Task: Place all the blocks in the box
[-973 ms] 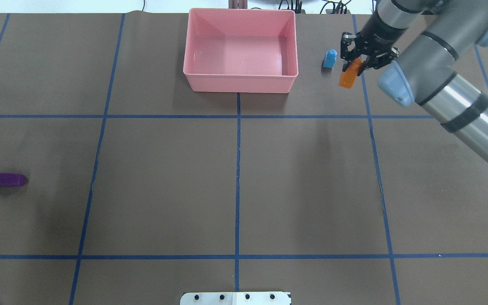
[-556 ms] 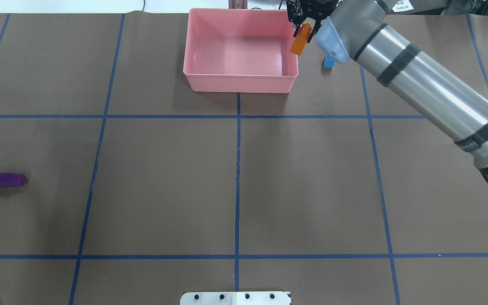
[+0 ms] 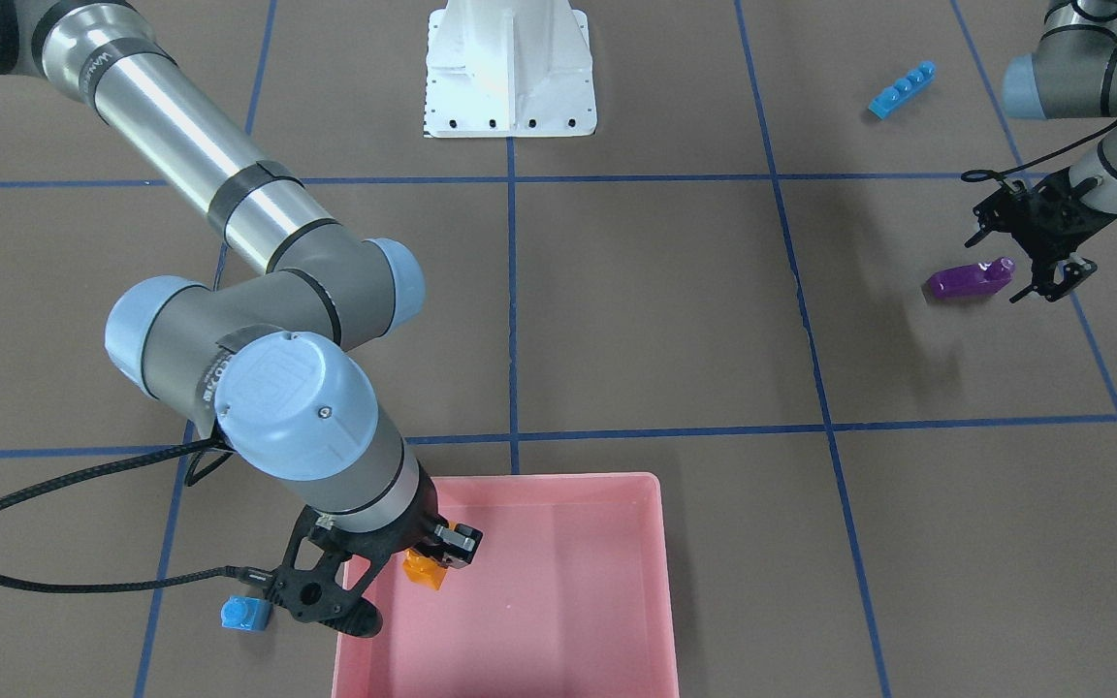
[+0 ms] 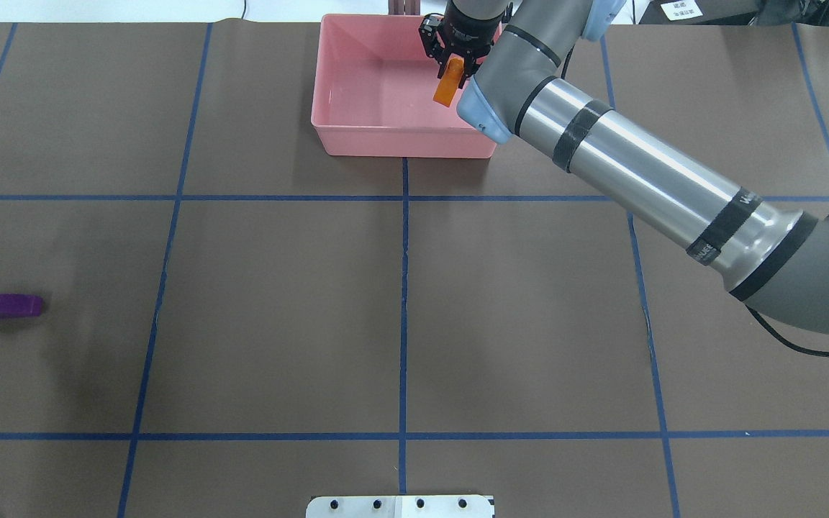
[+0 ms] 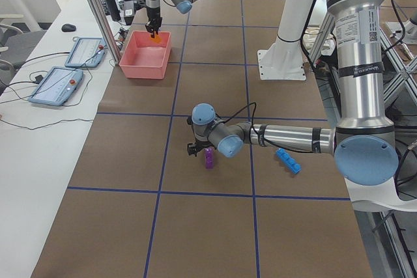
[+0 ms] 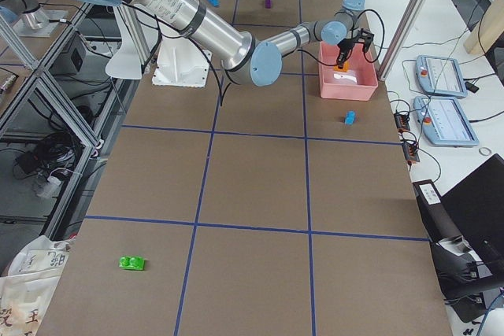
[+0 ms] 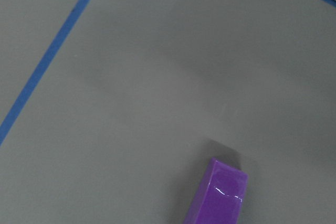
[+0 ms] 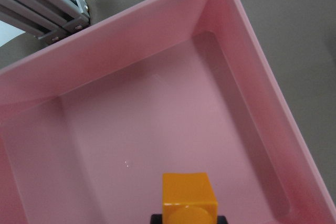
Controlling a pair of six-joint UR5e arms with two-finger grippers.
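R tool w/ orange brick, now over box

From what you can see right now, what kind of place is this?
Probably a robotics lab workcell: a brown paper-covered table gridded with blue tape, aluminium frame posts beside it, and two tablet-like control pendants on the white side bench.

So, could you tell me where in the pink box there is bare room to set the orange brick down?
The floor of the box is bare: nothing lies in it. The widest free patch runs from the wall on the robot's left to the middle. The crowded end is the robot's right, where the right gripper holds the orange brick over it.
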